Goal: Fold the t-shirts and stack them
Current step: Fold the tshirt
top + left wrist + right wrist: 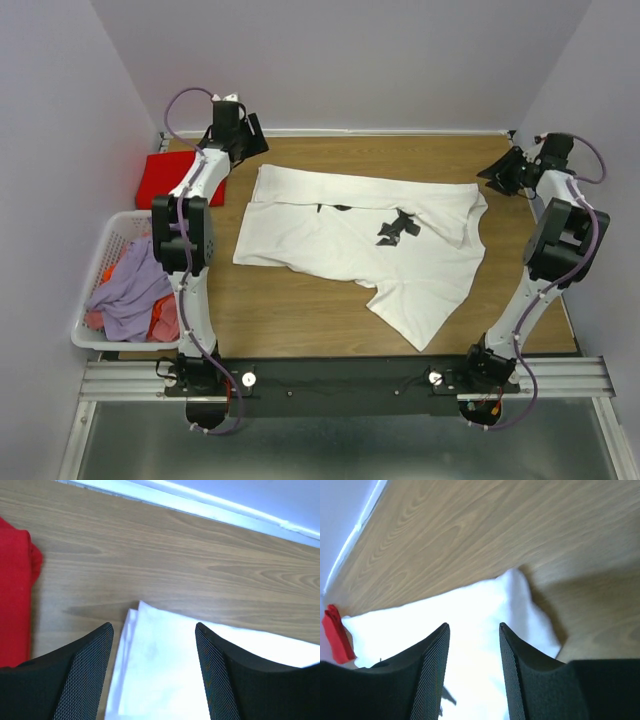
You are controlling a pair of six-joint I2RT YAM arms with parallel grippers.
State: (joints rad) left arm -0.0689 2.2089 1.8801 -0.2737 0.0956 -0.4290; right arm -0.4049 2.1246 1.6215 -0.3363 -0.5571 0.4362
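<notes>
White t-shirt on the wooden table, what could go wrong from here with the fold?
The large white cloth t-shirt lies skewed, one end jutting toward the near edge, so the next fold may come out crooked. The left claw hangs open over a doubled corner; a grip there might catch only one layer.

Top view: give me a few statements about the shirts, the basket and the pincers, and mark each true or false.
1. The white t-shirt lies spread on the table. True.
2. The red t-shirt sits in the laundry basket. False: it lies on the table beyond the basket.
3. The left pincer is clamped on the white t-shirt. False: its jaws stand open above the shirt's corner.
4. The basket holds lilac cloth. True.
5. The right pincer has its jaws apart. True.
</notes>
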